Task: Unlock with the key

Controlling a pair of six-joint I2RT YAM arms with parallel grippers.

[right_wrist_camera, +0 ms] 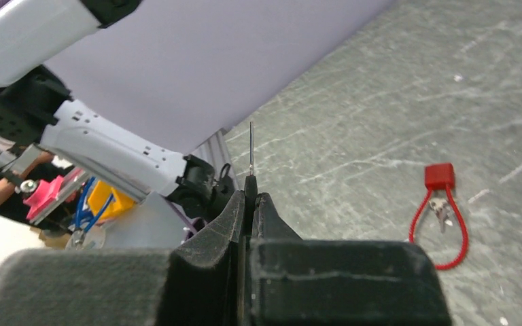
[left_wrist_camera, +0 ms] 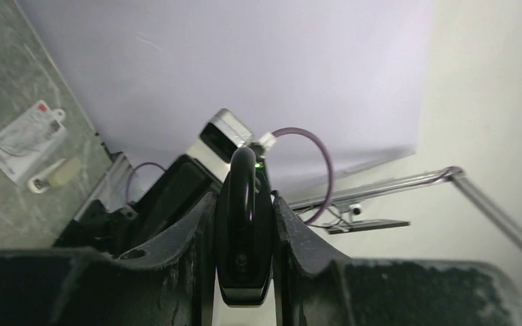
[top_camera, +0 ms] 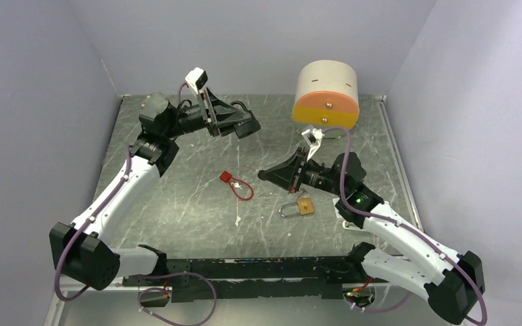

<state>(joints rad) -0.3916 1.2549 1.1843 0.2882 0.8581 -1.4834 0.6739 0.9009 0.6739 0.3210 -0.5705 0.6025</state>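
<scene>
A brass padlock (top_camera: pixel 304 206) with a silver shackle lies on the table in front of my right arm. My right gripper (top_camera: pixel 265 174) (right_wrist_camera: pixel 250 197) hovers above the table to the padlock's far left. It is shut on a key with a black head, whose thin blade (right_wrist_camera: pixel 251 146) sticks out edge-on. My left gripper (top_camera: pixel 247 127) (left_wrist_camera: pixel 243 202) is raised at the back of the table. It is shut on a black rounded object (left_wrist_camera: pixel 243 234); I cannot tell what it is.
A red cable loop with a red block (top_camera: pixel 234 183) (right_wrist_camera: pixel 439 175) lies mid-table, left of the right gripper. A beige and orange cylinder (top_camera: pixel 326 95) stands at the back right. A white packet (left_wrist_camera: pixel 24 139) lies near the wall. Grey walls enclose the table.
</scene>
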